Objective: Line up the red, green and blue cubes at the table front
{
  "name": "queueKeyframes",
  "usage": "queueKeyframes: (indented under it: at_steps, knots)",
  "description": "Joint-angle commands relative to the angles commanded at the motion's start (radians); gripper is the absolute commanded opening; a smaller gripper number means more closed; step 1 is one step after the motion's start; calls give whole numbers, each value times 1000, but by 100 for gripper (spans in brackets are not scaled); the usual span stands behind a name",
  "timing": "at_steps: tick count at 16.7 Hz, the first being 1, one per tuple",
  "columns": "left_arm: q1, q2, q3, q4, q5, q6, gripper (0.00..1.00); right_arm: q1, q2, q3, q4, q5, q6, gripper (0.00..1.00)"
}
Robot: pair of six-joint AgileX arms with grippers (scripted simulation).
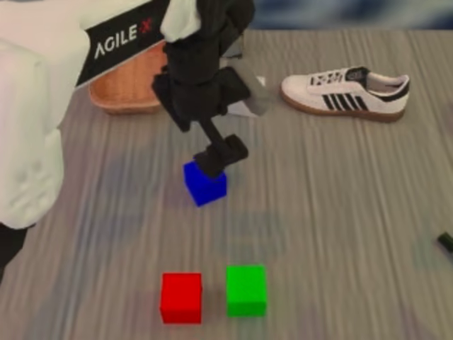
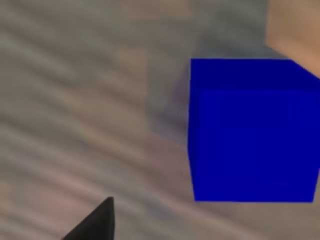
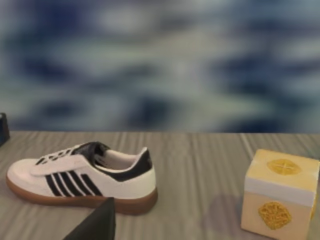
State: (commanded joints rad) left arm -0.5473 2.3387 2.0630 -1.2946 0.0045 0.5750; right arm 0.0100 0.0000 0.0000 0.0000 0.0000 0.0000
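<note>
The left arm fills the upper left of the top view, white with a black band, and its dark left gripper (image 1: 214, 161) reaches down at the centre of the frame, right at the back edge of the blue cube (image 1: 205, 183). From above, the fingers sit over the cube's far top edge; whether they are spread or closed on it cannot be told. In the left wrist view the blue cube (image 2: 252, 132) fills the right half of the frame, standing on the streaked grey table (image 2: 75, 100), with one dark fingertip (image 2: 95, 225) showing at the lower edge, apart from the cube.

Behind the arm, in the upper left of the top view, a woven basket (image 1: 124, 95) rests on the table (image 1: 340, 212). In the lower middle, the red cube (image 1: 181, 297) and the green cube (image 1: 246, 289) stand side by side near the front edge, red to the left, with a narrow gap between them. The blue cube sits well behind them, roughly in line with the red one.

At the upper right lies a white sneaker (image 1: 347, 92) with black stripes and a brown sole. The right gripper (image 1: 445, 242) barely shows at the right edge, low and parked; its state cannot be told. The right wrist view shows the sneaker (image 3: 82, 177) at lower left and a cream box (image 3: 280, 195) with yellow emblems at lower right.
</note>
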Motion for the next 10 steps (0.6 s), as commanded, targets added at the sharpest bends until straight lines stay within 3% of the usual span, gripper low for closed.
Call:
queueKeyframes:
  at_steps: [6,10]
  knots:
    - [0,3,-15,18,0,0,100,0,0,0,0,0,0,100]
    - [3,39,-116,157,0,0,100,0,0,0,0,0,0,100]
